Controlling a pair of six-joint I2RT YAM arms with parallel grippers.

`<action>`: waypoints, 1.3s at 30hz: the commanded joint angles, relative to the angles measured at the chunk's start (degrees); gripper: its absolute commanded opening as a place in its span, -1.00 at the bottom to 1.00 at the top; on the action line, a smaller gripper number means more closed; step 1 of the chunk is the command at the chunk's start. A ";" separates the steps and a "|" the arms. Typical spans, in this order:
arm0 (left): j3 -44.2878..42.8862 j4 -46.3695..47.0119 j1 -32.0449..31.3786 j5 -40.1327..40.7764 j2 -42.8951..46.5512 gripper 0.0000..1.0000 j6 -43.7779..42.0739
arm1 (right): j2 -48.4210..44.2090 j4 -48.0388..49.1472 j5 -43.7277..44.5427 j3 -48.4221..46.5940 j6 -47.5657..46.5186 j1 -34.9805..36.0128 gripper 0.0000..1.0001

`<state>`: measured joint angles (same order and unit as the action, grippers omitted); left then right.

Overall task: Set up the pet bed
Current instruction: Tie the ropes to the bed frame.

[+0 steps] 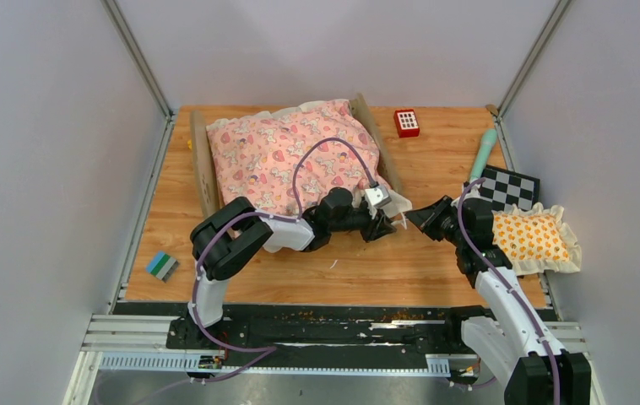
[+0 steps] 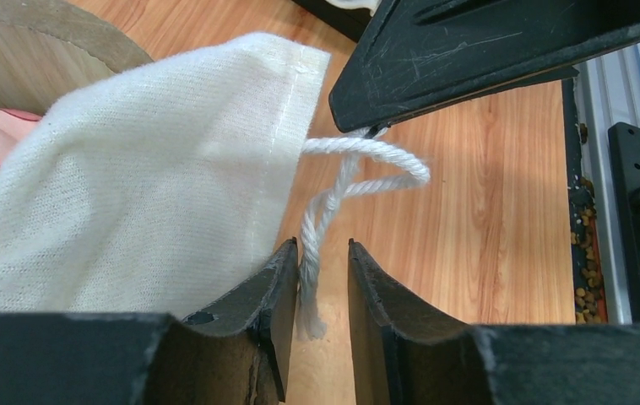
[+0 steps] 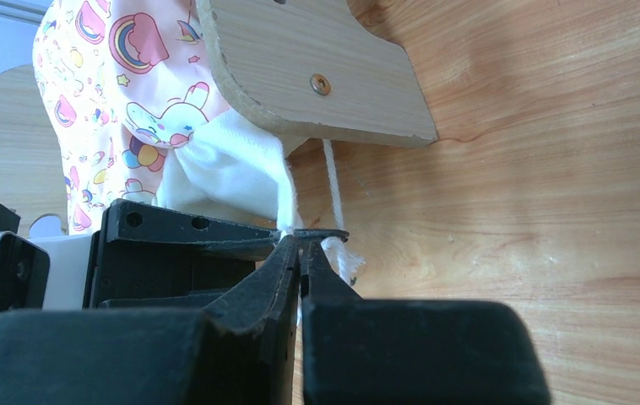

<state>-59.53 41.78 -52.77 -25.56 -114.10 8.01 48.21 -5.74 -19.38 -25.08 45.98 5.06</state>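
Observation:
The pet bed (image 1: 202, 169) stands at the back of the table, its pink unicorn quilt (image 1: 291, 156) heaped over it. A white cloth corner (image 2: 148, 169) with a white string (image 2: 333, 190) hangs out at the bed's near right end. My left gripper (image 2: 323, 246) is open, and the string runs loosely through the gap between its jaws. My right gripper (image 3: 302, 240) is shut on the string's loop, tip to tip with the left gripper (image 1: 384, 226) just below the wooden frame (image 3: 325, 76). The mattress is hidden.
An orange-patterned frilled pillow (image 1: 532, 236) lies at the right edge beside a checkered board (image 1: 511, 187) and a teal stick (image 1: 481, 153). A red block (image 1: 406, 122) sits at the back. A green-blue block (image 1: 162, 266) lies front left.

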 commanded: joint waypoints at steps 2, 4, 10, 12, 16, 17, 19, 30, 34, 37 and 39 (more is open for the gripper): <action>1.05 0.23 0.22 0.85 2.88 -0.35 -1.33 | -1.49 2.40 0.56 -0.01 -0.44 -0.05 -1.00; 1.19 0.23 0.31 0.86 2.79 -0.39 -1.24 | -1.47 2.39 0.57 0.03 -0.46 -0.05 -1.00; 2.12 0.93 0.48 0.94 3.00 -0.43 -1.16 | -1.58 2.33 0.57 -0.01 -0.48 -0.05 -1.00; 2.29 0.94 0.59 0.92 3.09 -0.47 -1.16 | -1.66 2.31 0.57 0.01 -0.49 -0.05 -1.00; 2.81 1.06 0.74 1.21 3.51 -0.52 -1.07 | -1.67 2.27 0.61 0.00 -0.53 -0.05 -1.00; 3.04 1.03 0.74 1.29 3.61 -0.54 -1.11 | -1.64 2.26 0.73 0.02 -0.54 -0.05 -1.00; 3.40 1.02 0.83 1.52 3.87 -0.61 -1.28 | -1.66 2.25 0.70 0.00 -0.54 -0.05 -1.00; 5.52 1.13 1.86 1.37 6.01 -0.90 -1.39 | -2.37 1.43 1.46 -0.26 -1.36 -0.05 -1.00; 6.45 -0.30 2.06 1.82 8.08 -0.89 -2.28 | -2.75 0.67 2.36 -0.43 -2.13 -0.05 -1.00; 7.23 -1.69 2.06 1.79 9.32 -0.87 -3.35 | -3.11 -0.09 3.33 -0.66 -3.08 -0.05 -1.00; 7.69 -2.75 2.07 1.87 9.95 -0.86 -4.04 | -3.41 -0.60 4.14 -0.90 -3.56 -0.05 -1.00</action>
<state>-53.12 41.78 -50.98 -23.90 -107.09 6.44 46.06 -7.03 -18.09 -25.04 44.53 5.10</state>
